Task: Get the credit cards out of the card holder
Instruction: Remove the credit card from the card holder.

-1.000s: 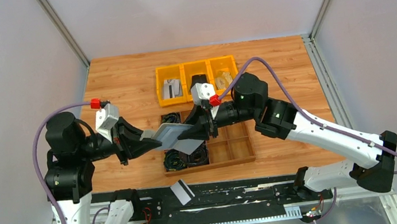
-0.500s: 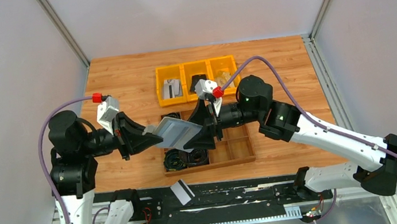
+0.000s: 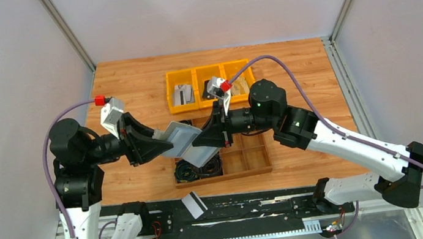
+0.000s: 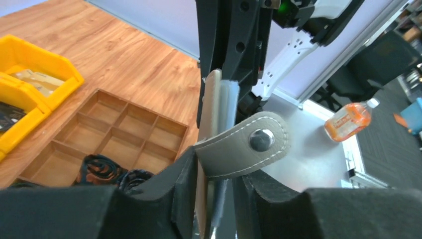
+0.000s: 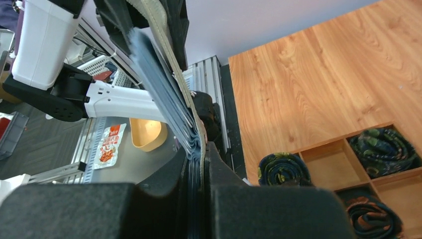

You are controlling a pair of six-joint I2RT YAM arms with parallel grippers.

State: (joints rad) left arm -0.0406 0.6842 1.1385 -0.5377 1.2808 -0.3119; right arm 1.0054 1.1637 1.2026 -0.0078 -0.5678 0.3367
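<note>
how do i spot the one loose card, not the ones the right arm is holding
Find the black rail in front of the wooden table. Just left of its middle, below the divided tray, lies a grey card. Unlike the cards in the card holder gripped in mid-air, it lies alone, tilted, with a dark stripe.

Left fingers [image 3: 149, 145] opening, right fingers [image 3: 210, 137] clamped tight, tips facing mid-air.

Overhead; wrist views close on card holder [image 4: 241, 148]

White-shelled, black-jointed left arm [image 3: 80, 226] and right arm [image 3: 354, 147]; 2 purple cables [image 3: 262, 57], red connectors [image 3: 99, 100]; black wedge-shaped left gripper [image 3: 165, 139], right gripper [image 3: 199, 141].
</note>
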